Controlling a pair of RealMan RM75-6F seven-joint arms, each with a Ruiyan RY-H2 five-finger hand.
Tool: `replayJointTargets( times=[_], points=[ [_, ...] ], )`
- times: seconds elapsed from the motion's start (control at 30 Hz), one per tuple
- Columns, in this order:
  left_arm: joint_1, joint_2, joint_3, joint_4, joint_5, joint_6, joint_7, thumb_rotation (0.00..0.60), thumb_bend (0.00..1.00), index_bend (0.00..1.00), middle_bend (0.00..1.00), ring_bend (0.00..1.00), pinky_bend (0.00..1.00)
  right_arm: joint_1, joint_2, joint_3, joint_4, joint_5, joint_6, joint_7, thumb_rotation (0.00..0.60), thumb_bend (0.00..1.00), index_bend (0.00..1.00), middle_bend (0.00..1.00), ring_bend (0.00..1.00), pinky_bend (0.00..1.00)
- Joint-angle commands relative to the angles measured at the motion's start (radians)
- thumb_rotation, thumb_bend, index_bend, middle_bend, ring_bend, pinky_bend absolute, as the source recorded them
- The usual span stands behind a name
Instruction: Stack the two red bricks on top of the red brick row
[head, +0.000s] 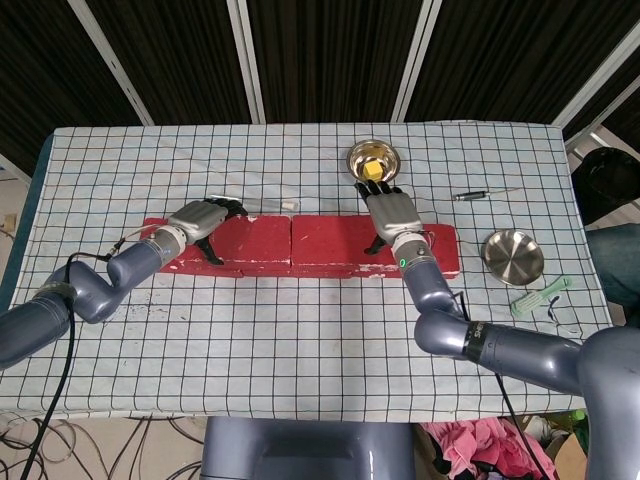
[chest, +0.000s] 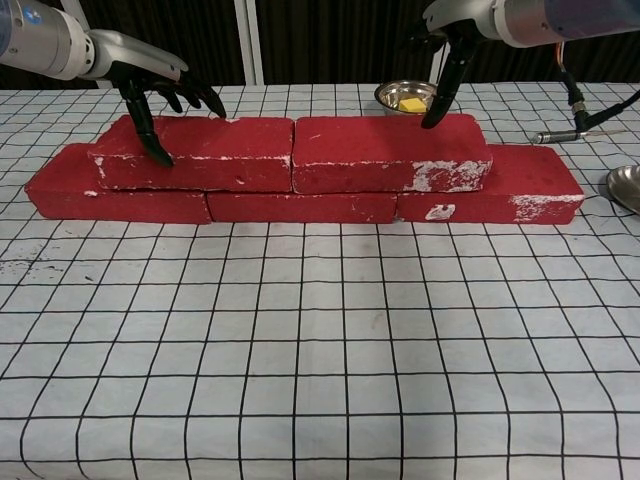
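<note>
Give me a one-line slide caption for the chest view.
Two red bricks stacked end to end on the red brick row, left hand at the left one and right hand above the right one.

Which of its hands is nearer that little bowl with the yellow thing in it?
Right. The right hand lies just in front of the bowl; the left hand is far off to its left.

From the chest view the right-hand bowl (chest: 628, 188) is chopped off by the frame edge, only a sliver of rim shows. The pen-like tool (head: 484, 194) near the table's back right is too small to identify, same for the greenish thing (head: 538, 296) by the right edge. Overhead, the right hand (head: 390, 213) covers part of the right top brick (head: 340, 238), so finger contact is unclear. The bottom brick row (head: 440, 262) is mostly hidden under the top ones.
</note>
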Motion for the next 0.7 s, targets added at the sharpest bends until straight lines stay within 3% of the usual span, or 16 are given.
replayJointTargets(
  times=[0.03, 0.7],
  points=[
    [-0.001, 0.0, -0.003, -0.002, -0.005, -0.003, 0.006, 0.6, 0.0, 0.01, 0.03, 0.0, 0.1, -0.001, 0.001, 0.0, -0.001, -0.001, -0.001, 0.0, 0.6, 0.0, 0.0, 0.01, 0.0, 0.14],
    [0.004, 0.007, -0.016, -0.013, -0.036, -0.009, 0.047, 0.6, 0.0, 0.0, 0.01, 0.0, 0.09, -0.008, 0.007, 0.0, -0.006, -0.006, -0.003, 0.006, 0.6, 0.0, 0.0, 0.01, 0.0, 0.14]
  ],
)
